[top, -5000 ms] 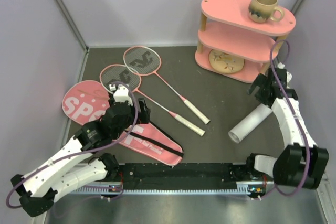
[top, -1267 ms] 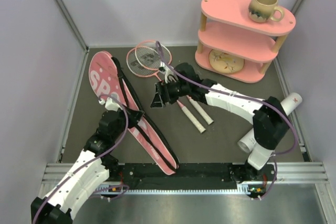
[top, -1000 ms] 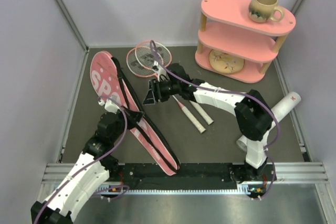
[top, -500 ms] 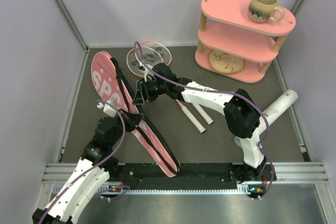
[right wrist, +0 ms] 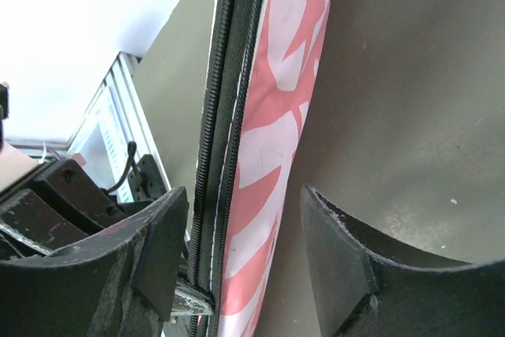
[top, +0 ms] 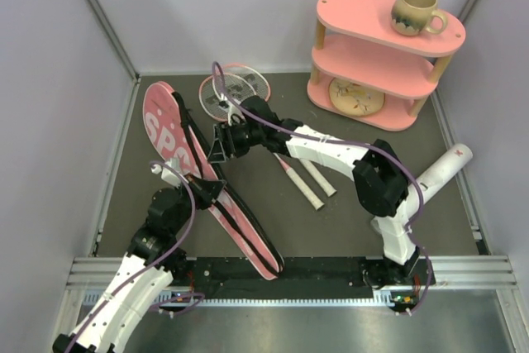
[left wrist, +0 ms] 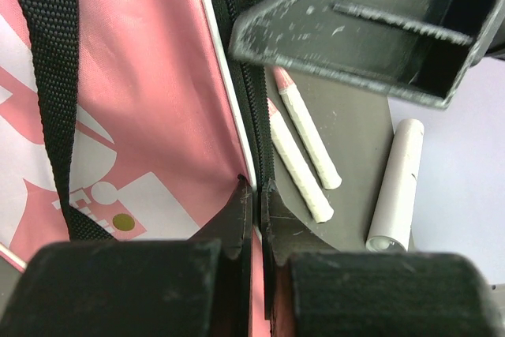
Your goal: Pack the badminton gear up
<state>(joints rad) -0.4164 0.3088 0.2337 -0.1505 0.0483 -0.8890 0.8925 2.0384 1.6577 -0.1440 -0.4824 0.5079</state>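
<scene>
One pink bag [top: 164, 126] stands on its long edge near the table's [top: 347, 155] left edge, one black strap [left wrist: 55, 76] across its face. The left gripper [top: 207, 193] is pinched tight on its zipper edge. The right gripper [top: 219, 148] straddles that edge farther back, jaws apart. Two rackets [top: 235, 87] lie beside it, heads at the back edge. One white tube [top: 438, 173] is at the right edge.
</scene>
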